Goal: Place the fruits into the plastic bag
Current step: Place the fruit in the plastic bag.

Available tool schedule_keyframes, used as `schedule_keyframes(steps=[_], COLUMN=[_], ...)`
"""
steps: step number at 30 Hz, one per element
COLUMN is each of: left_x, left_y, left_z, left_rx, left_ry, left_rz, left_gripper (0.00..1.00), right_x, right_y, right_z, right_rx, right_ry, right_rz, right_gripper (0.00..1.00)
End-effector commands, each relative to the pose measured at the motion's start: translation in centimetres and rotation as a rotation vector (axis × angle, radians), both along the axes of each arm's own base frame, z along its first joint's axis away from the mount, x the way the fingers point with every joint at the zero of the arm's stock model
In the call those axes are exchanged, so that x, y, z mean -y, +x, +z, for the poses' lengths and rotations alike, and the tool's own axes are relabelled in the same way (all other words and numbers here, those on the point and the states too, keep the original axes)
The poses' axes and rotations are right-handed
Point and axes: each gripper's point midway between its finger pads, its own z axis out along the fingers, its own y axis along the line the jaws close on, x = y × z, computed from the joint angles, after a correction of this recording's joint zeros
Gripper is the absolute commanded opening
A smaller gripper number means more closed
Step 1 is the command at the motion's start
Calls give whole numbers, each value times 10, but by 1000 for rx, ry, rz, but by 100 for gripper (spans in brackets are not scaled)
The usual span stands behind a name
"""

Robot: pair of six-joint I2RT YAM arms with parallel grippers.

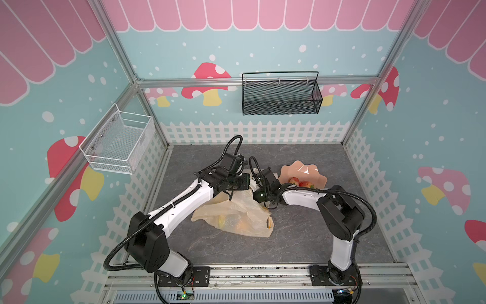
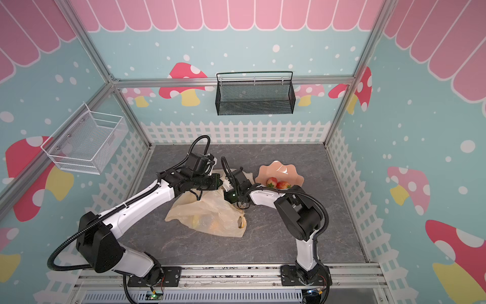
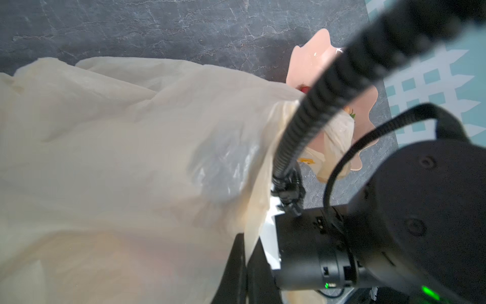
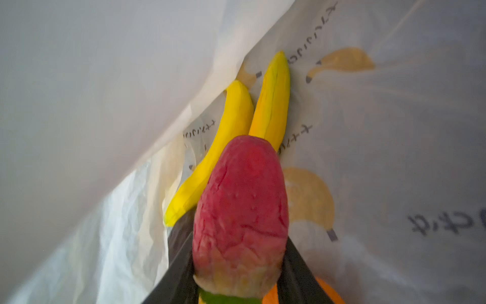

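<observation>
One red fruit (image 4: pixel 240 205) sits in the right tool (image 4: pixel 238 263) (bananas (image 4: pixel 226 147) beyond).

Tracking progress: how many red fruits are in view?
3 red fruits: two side by side in the pink bowl; one held by the right claw inside the plastic bag. Others may be hidden.

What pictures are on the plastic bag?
Little orange-yellow banana pictures and dark writing cover the plastic bag, clearest in the right wrist view.
</observation>
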Motion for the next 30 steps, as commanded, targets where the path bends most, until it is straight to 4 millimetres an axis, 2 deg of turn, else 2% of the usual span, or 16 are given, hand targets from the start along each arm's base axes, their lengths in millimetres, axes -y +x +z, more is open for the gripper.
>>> schedule_keyframes(steps=[1,3,6,10,15,16,17,19,30], left_x=[4,3,2,-1,-3,-3,-4,-5,-12], left_y=[2,1,1,1,1,1,1,1,3], left_z=[19,17,17,17,17,16,15,13,7], left_rx=[43,40,42,47,53,51,49,45,34], left_ry=[-29,-27,-23,-15,-7,-4,-2,4,29], left_rz=[-3,-3,0,5,9,10,12,14,40], left_gripper=[0,0,0,0,0,0,0,0,0], right_x=[-14,-19,-21,-15,-2,0,3,8,31], right_y=[8,10,9,4,-3,-4,-4,-6,-13], right_z=[-3,-1,1,2,12,12,22,29,38], right_rx=[-49,-72,-91,-111,-111,-114,-99,-91,-93], right_ry=[26,49,72,70,76,72,86,90,47], right_rz=[-15,-22,-26,-37,-55,-57,-59,-65,-88], right_gripper=[33,38,53,77,94,95,97,100,98])
